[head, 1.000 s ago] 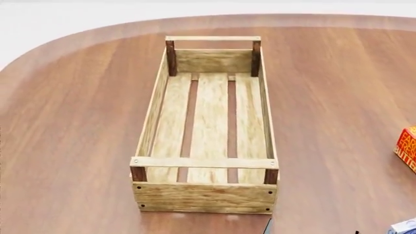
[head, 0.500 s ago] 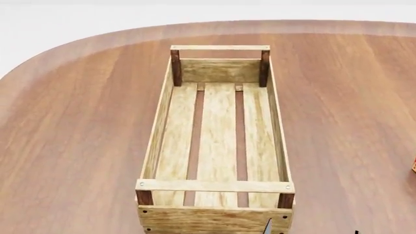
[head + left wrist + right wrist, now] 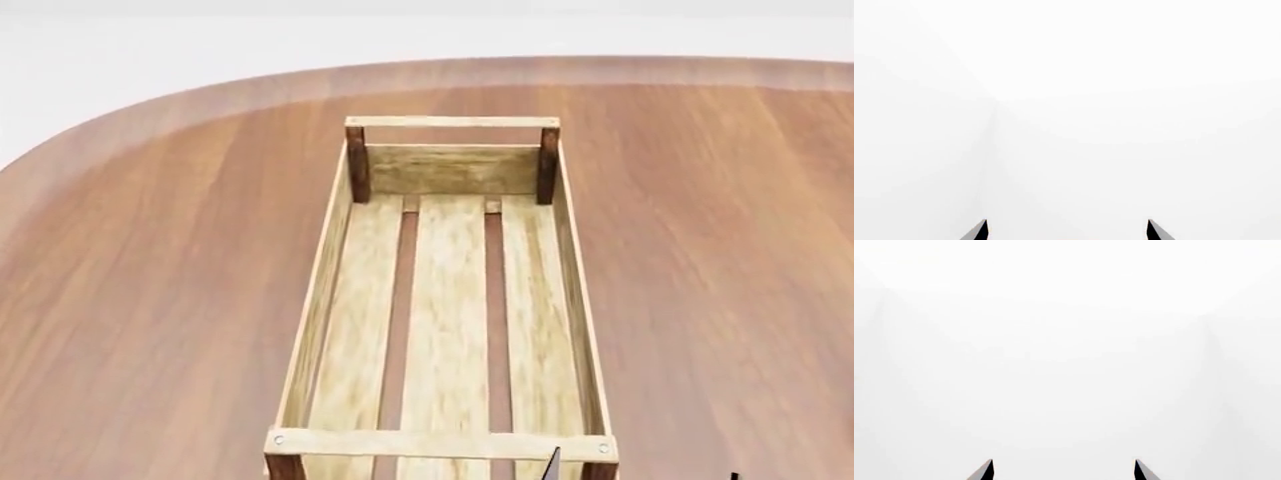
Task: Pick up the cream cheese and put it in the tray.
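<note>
Across the head view spreads the table point(image 3: 160, 300), a reddish-brown wooden top with a rounded far edge and a paler band along its rim; beyond that curve lies only plain white. Broad stretches of bare wood lie on both sides of the tray point(image 3: 449, 300), which stands lengthwise at the middle, running away from the robot. Its three floor planks show two dark gaps between them, its long sides are low planks, and dark brown posts at the far corners carry a handle bar. The near handle bar crosses just above the bottom edge of the picture, and the near end wall is cut off below it. No object lies on the floor planks.

Down at the bottom edge, just right of the tray's near right corner, two thin dark tips poke into the head view; which arm they belong to cannot be told from there.

Neither wrist camera shows the table or tray. Each faces blank white walls, with a faint corner line in the left one. The left gripper point(image 3: 1067, 234) shows only two dark fingertips point(image 3: 977, 232), set wide apart with nothing between them. The right gripper point(image 3: 1064, 474) looks the same, its fingertips point(image 3: 1142, 472) spread wide and holding nothing.

No view shows the cream cheese, so its place cannot be told.
</note>
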`<state>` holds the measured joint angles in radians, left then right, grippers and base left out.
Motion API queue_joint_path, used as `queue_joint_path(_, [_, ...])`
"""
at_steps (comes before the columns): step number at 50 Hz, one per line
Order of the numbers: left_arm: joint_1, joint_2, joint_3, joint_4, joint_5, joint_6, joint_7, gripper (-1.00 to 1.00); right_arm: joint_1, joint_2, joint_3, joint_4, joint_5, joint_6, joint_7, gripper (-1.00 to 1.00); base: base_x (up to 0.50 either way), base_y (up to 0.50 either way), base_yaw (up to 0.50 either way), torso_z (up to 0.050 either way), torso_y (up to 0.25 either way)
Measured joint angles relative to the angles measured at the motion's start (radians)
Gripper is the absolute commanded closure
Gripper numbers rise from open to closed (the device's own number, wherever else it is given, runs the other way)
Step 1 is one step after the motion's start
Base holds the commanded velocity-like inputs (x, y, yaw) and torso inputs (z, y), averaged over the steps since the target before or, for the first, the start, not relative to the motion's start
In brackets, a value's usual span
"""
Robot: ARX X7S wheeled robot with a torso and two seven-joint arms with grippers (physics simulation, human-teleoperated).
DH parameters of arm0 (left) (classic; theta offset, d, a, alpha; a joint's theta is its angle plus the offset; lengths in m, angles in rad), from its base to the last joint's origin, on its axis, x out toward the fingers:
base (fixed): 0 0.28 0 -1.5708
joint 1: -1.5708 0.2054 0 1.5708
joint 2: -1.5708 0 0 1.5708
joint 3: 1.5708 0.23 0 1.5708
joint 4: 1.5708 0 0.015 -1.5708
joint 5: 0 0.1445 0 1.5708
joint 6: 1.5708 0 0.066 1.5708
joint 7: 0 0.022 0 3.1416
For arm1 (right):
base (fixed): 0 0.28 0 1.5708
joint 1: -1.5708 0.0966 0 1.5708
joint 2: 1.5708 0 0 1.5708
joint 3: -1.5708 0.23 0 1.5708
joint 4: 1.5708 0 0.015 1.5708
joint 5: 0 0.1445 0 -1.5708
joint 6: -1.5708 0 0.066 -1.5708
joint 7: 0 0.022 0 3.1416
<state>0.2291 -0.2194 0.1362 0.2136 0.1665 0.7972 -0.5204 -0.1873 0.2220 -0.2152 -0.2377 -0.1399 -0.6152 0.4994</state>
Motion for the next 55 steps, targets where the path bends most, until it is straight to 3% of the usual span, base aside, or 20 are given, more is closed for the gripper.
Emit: queue_joint_path(55, [-0.007, -0.023, 0.022, -0.005, 0.013, -0.004, -0.037, -1.0, 0.006, 0.014, -0.025, 0.002, -0.036, 0.016, 0.038, -1.0, 0.2, 0.01, 0.0, 0.0, 0.0])
